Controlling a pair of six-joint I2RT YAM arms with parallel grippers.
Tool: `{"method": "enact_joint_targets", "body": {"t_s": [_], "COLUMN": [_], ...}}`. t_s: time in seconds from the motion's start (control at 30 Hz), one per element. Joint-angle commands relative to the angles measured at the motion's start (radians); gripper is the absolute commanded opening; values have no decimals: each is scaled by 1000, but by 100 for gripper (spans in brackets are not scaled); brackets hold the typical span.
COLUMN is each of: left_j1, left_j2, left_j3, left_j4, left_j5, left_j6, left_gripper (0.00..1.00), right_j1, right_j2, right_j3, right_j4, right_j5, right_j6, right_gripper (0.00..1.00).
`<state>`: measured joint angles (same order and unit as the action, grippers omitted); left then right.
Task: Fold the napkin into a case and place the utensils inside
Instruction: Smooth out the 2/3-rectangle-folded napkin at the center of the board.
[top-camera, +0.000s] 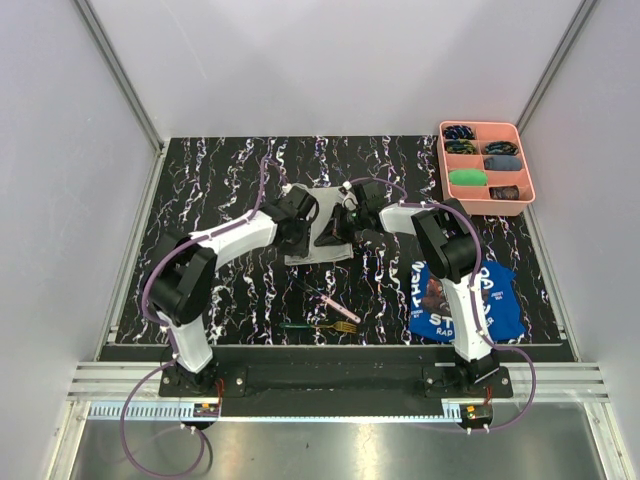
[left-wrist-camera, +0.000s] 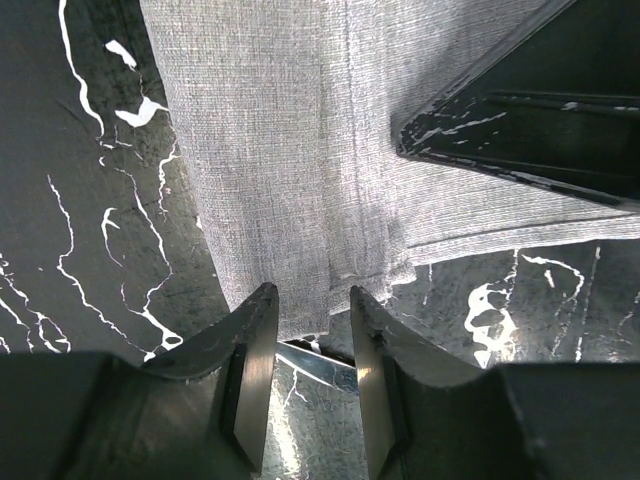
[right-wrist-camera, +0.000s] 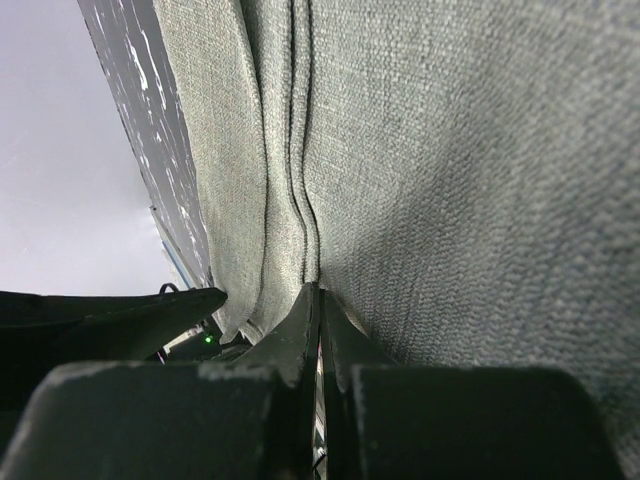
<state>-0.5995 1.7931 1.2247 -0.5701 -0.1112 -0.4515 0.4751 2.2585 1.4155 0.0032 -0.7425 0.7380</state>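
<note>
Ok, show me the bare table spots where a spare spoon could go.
Bare: the far-left corner of the table, beyond the left arm; the far strip between napkin and pink tray; the near gap between fork and blue cloth. Crowded: the centre, around the napkin, and by the knife.

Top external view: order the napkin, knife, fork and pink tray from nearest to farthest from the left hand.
1. napkin, right at the left hand.
2. pink-handled knife, toward the near edge.
3. green-handled fork, just past the knife.
4. pink tray, far right corner.
</note>
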Motion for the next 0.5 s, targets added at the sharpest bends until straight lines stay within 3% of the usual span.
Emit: {"method": "enact_joint_targets", "body": {"t_s": [0.0, 0.13, 0.37, 0.47], "left_j1": [-11, -22, -54, -56], "left_j2": [0, 3, 25, 26], "left_j3": [42, 47, 52, 59], "left_j4": [12, 9, 1, 1], "left_j5": [-50, -71, -120, -136], "left_j6": [14, 16, 17, 19], "left_gripper": [36, 26, 22, 9], "right_j1": [3, 5, 5, 5], "right_j2": [4, 4, 4, 6], "right_j3": [30, 26, 30, 30], "right_j4": [9, 15, 20, 21], "right_j5": [0, -1, -4, -3], "right_j6": [-14, -11, -6, -3], "right_gripper": [0, 0, 0, 0]}}
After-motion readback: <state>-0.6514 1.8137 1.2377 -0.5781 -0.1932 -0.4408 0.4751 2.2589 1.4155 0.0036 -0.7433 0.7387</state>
